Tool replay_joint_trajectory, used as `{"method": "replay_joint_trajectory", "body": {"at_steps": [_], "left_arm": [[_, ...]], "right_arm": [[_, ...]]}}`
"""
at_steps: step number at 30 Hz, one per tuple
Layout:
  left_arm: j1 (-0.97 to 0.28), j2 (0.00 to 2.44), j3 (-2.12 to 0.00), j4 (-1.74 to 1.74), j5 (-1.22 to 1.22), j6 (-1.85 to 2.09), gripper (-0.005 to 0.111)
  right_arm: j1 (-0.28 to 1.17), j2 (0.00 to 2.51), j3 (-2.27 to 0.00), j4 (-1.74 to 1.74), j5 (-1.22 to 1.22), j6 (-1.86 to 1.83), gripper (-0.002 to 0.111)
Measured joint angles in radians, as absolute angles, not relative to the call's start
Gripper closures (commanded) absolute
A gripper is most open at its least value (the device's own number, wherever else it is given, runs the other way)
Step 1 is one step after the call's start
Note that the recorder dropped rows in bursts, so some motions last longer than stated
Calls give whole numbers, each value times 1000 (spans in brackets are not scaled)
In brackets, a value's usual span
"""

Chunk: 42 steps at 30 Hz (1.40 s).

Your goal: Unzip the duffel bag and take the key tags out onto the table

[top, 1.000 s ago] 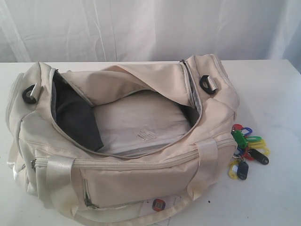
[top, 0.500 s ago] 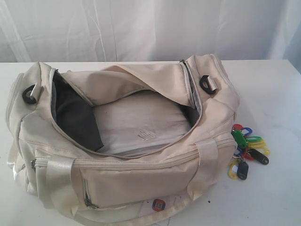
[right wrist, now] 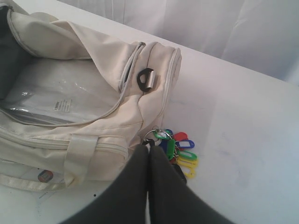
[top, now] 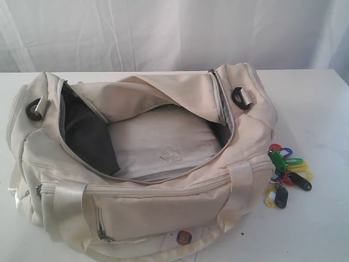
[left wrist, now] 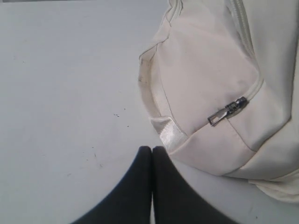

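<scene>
Duffel bag (top: 147, 164) found unzipped; key tags (top: 284, 173) laid on table (top: 316, 109) just beside it. Left gripper (left wrist: 152, 151) and right gripper (right wrist: 149, 148) held clenched.

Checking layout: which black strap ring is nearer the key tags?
The ring at the exterior view's right, by the key tags; the other ring sits opposite.

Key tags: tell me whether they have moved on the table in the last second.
No. The key tags lie where they were, on the table just right of the duffel bag, in all three exterior pictures.
</scene>
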<state>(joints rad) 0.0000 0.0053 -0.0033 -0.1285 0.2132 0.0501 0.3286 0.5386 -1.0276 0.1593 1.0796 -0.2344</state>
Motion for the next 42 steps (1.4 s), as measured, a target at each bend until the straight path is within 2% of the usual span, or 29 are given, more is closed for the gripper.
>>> {"method": "replay_joint_trajectory", "body": {"at_steps": [6, 42], "left_arm": [[0, 5, -3, -31, 205, -17, 107], [0, 5, -3, -25, 204, -65, 107]], "right_arm": [[329, 539, -1028, 159, 1080, -234, 108], [329, 539, -1028, 159, 1080, -242, 108]]}}
